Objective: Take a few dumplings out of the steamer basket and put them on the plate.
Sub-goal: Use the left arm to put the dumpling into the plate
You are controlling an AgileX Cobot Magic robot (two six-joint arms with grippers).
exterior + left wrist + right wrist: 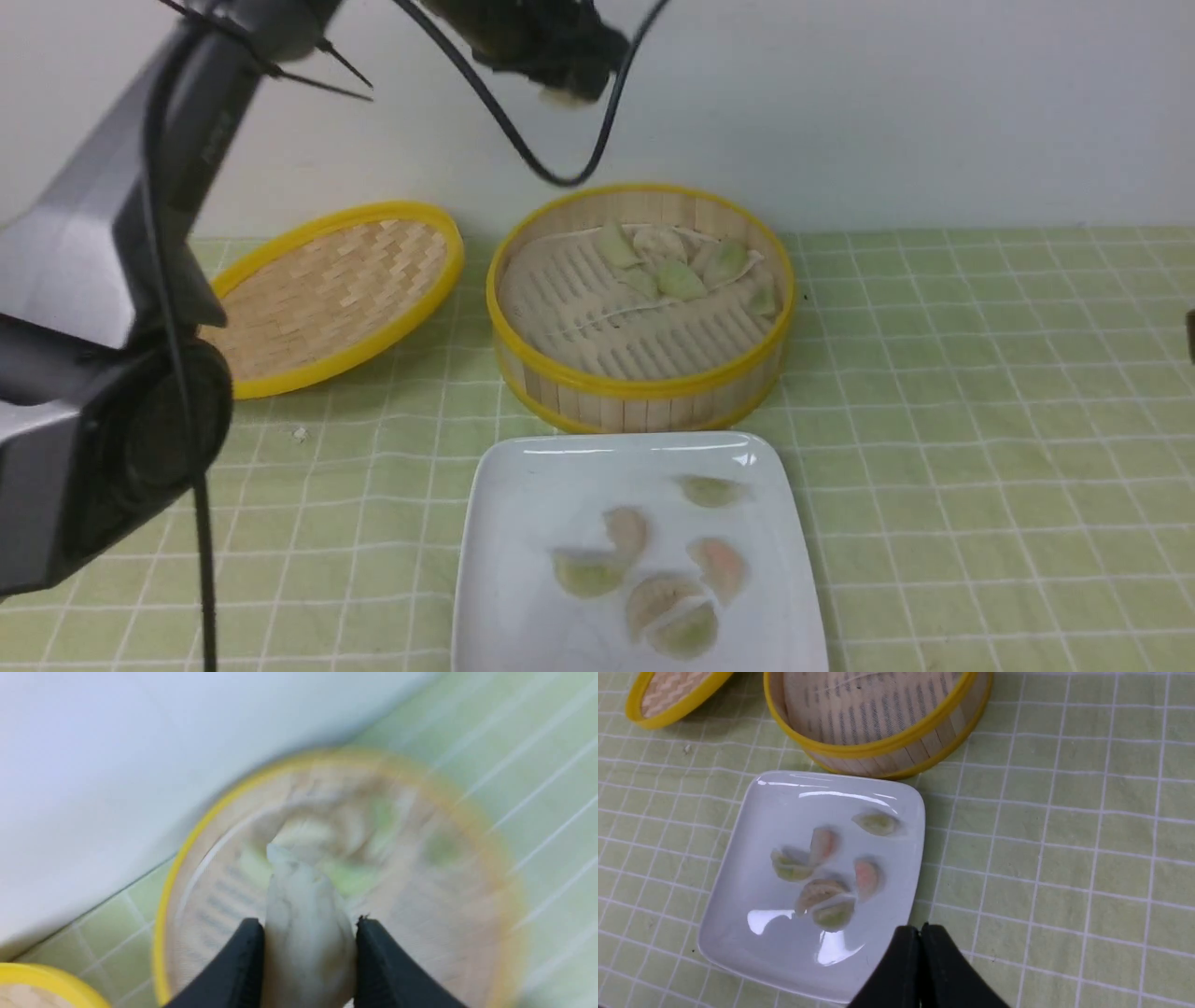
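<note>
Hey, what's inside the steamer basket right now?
A cluster of dumplings lies at the far side of the steamer basket, on a whitish liner. They overlap, so the count is unclear; the near wall hides the closest strip of floor.

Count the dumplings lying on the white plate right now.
6 on the plate: far green dumpling toward the basket, cream dumpling mid-plate, left green dumpling, pink dumpling right, tan dumpling touching the near green dumpling. None looks hidden.
</note>
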